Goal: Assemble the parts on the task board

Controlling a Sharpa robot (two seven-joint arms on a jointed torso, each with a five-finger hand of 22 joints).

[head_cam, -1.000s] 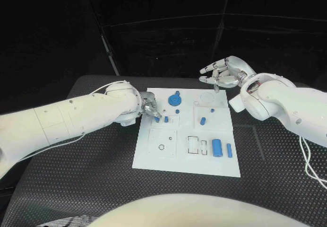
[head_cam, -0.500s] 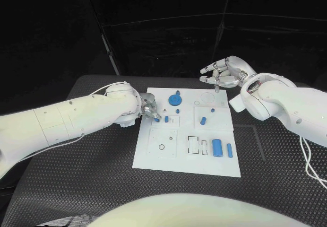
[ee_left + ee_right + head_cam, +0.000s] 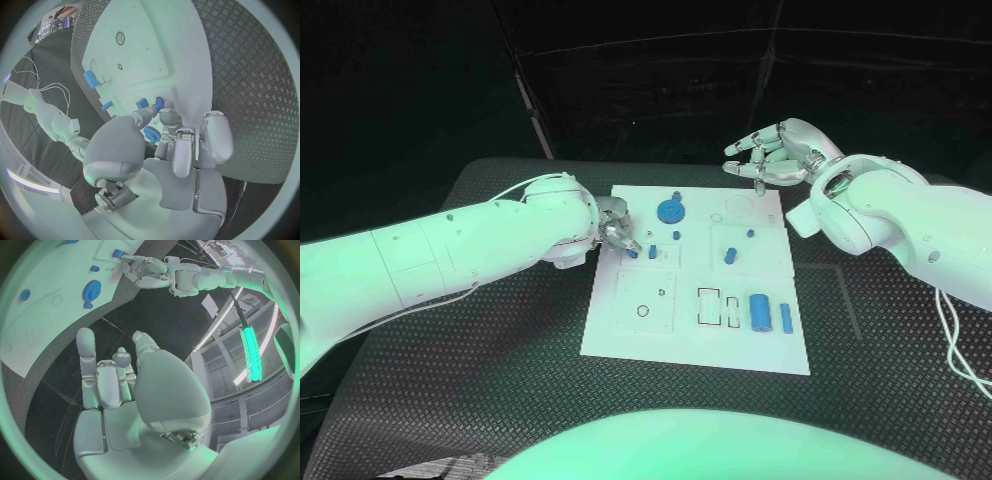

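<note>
The white task board [image 3: 678, 318] lies mid-table. My left hand [image 3: 617, 232] hangs over the board's left edge, with its fingertips [image 3: 167, 116] down at two small blue pegs [image 3: 632, 252] [image 3: 159, 103] standing side by side. Whether it pinches one is unclear. A blue gear [image 3: 671, 211] [image 3: 92, 288] sits behind them. More blue pegs [image 3: 728, 256] stand mid-board, and a thick blue cylinder [image 3: 759, 312] lies with a thin bar [image 3: 785, 318] near the right edge. My right hand [image 3: 773, 155] [image 3: 115, 377] floats above the board's far right corner, fingers apart, holding nothing.
The black ribbed table [image 3: 473, 380] spreads around the board. My right forearm [image 3: 906, 225] hangs over the table's right side, and my left forearm [image 3: 459, 250] crosses its left side. Outlined slots [image 3: 714, 307] mark the board's near half.
</note>
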